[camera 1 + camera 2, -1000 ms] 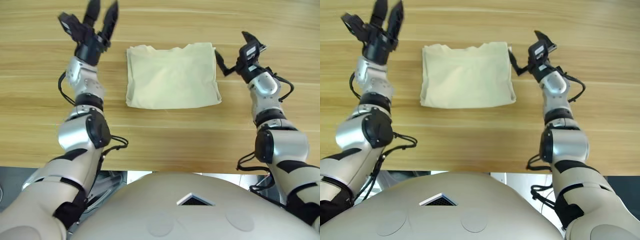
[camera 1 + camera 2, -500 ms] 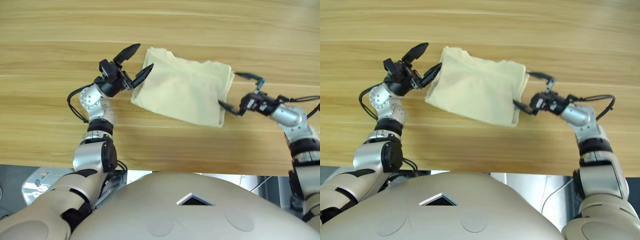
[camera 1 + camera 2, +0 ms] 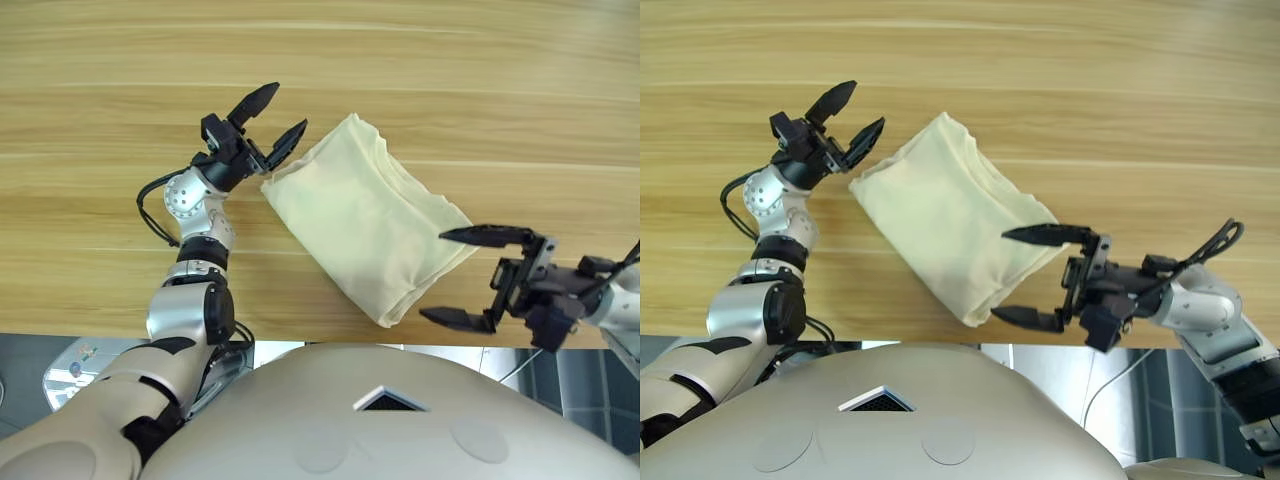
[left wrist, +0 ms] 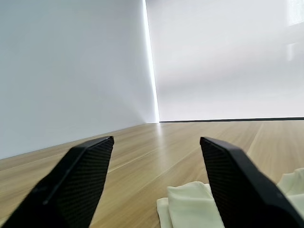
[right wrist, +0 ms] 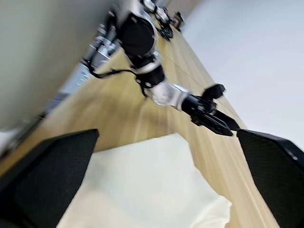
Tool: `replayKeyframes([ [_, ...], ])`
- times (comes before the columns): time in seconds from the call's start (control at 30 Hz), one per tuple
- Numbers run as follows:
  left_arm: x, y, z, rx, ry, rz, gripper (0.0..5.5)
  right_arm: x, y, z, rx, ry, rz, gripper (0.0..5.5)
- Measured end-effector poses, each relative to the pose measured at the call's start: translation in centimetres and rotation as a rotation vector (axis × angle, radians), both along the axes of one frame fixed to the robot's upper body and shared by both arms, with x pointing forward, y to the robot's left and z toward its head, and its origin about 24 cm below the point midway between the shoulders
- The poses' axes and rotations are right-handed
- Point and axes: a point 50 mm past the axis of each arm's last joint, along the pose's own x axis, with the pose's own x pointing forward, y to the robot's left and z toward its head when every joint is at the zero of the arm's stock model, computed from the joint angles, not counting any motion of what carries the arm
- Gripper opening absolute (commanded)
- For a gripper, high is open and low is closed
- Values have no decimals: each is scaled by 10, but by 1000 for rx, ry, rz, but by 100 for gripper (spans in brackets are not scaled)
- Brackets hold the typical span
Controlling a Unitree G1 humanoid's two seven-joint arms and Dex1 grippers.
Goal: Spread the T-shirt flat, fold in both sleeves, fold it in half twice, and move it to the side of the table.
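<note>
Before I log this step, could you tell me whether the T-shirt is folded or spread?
Folded: the T-shirt lies as a compact layered rectangle on the table, with no sleeves sticking out.

Bright, even light from above falls on the wooden table point(image 3: 470, 60) in the head views, leaving a mild sheen across the upper part of the frame. Only soft, short shadows lie under the T-shirt point(image 3: 365, 225) and beside the left gripper point(image 3: 289, 107). In the left wrist view, a glaring strip of light point(image 4: 151, 61) runs down the pale wall point(image 4: 71, 71).
</note>
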Motion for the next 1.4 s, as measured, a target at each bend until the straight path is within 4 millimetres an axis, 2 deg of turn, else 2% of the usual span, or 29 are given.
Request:
replayKeyframes([
  [0.17,2,-1,3,-1,-12,-2,338,34,41,-25,-153,-57,21,537],
  [0.27,3,-2,4,-2,-14,-5,338,60,54,-52,-280,-63,-37,537],
  [0.33,3,-3,2,-2,-7,-5,338,69,56,-70,-349,-40,-56,537],
  [0.47,3,-7,1,-12,0,-12,338,88,60,-79,-300,-8,-106,537],
  [0.57,3,-8,1,-16,0,-13,338,98,61,-90,-200,68,-216,537],
  [0.7,3,-8,1,-18,-1,-13,338,125,61,-101,-97,106,-496,537],
  [0.83,3,-8,1,-19,-1,-12,338,135,59,-110,24,177,-748,537],
  [0.93,3,-8,1,-20,-1,-11,338,137,61,-115,73,209,-852,537],
  [1.03,2,-8,0,-22,0,-9,338,133,73,-118,127,218,-913,537],
  [1.2,-2,-8,-4,-23,8,-5,338,103,100,-120,190,230,-890,537],
  [1.4,-4,-8,-3,-24,-9,0,338,64,106,-113,201,327,-962,537],
])
